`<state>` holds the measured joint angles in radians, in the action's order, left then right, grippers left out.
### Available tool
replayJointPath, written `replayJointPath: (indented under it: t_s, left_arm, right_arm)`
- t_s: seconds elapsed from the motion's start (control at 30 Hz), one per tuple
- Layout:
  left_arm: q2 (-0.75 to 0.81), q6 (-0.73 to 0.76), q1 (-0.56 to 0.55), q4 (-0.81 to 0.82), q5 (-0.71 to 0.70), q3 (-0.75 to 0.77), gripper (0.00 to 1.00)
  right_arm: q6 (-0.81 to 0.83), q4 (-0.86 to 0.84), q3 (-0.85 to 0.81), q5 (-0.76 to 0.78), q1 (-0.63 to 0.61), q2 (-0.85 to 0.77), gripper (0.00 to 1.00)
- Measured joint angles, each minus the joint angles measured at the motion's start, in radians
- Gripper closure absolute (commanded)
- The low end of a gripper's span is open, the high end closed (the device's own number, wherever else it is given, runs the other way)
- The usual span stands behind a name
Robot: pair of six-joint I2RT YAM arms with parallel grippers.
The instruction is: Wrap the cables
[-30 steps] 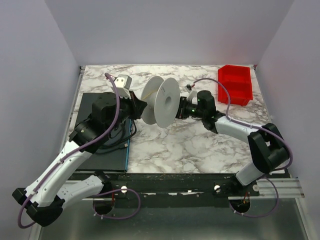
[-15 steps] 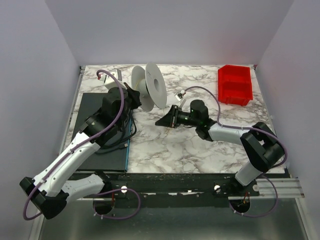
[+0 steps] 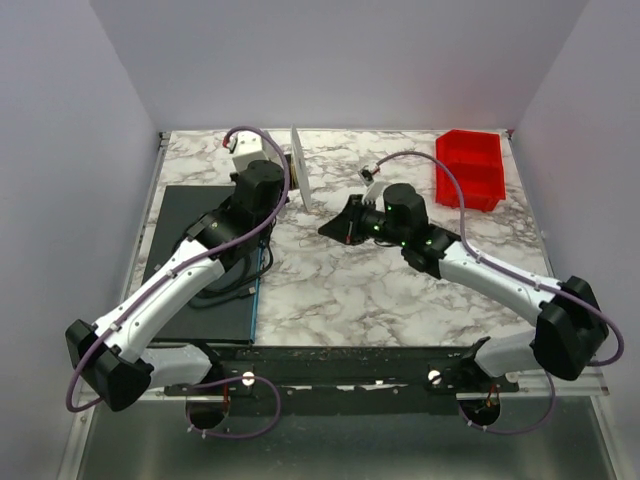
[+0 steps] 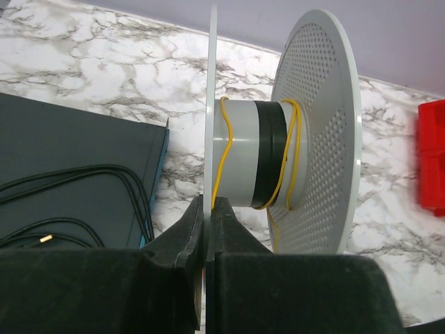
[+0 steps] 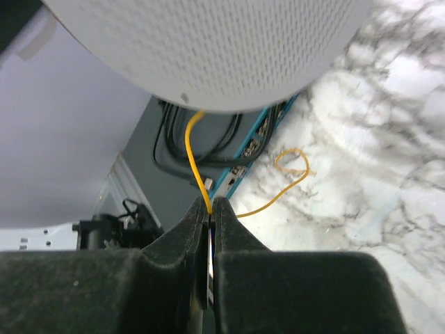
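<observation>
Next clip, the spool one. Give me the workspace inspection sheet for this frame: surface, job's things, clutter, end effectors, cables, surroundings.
Surface: marble table, white with grey veins.
Job's things: spool held up off the table; yellow wire in a few loose turns round its hub, its tail hanging free in a curl above the marble.
Clutter: red bin at the far right; dark slab at the left with black cords on it.
End effectors: left end effector shut on one flange of the spool; right end effector shut on the wire.
Cables: purple hoses along both arms.
Surroundings: plain lilac walls on three sides; nothing else seen.
</observation>
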<state>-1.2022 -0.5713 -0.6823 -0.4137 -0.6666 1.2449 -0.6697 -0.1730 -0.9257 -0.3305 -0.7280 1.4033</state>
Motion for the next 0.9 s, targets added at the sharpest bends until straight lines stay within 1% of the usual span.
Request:
replayJointPath:
  t_s: [0.13,0.3,0.5,0.67,0.9]
  left_arm:
    - [-0.005,0.043,-0.011,-0.018,-0.007,-0.011,1.0]
    - [-0.016,0.097,-0.034,-0.04,0.001,-0.011,1.0]
    - [-0.025,0.164,-0.067,-0.036,0.084,-0.011,1.0]
    - [-0.024,0.213,-0.079,-0.024,0.159,-0.011,1.0]
    - [-0.043,0.245,-0.08,-0.064,0.177,0.026,1.0]
  right_arm:
    - [0.071,0.121,-0.092,0.08,0.0,-0.053,0.97]
    - [0.163,0.26,-0.192,0.166,0.0,-0.056,0.98]
    - [0.275,0.393,-0.294,0.3,-0.013,-0.026,0.98]
    - [0.34,0.455,-0.336,0.374,-0.021,0.012,0.98]
    - [0.357,0.475,-0.356,0.378,-0.027,0.018,0.98]
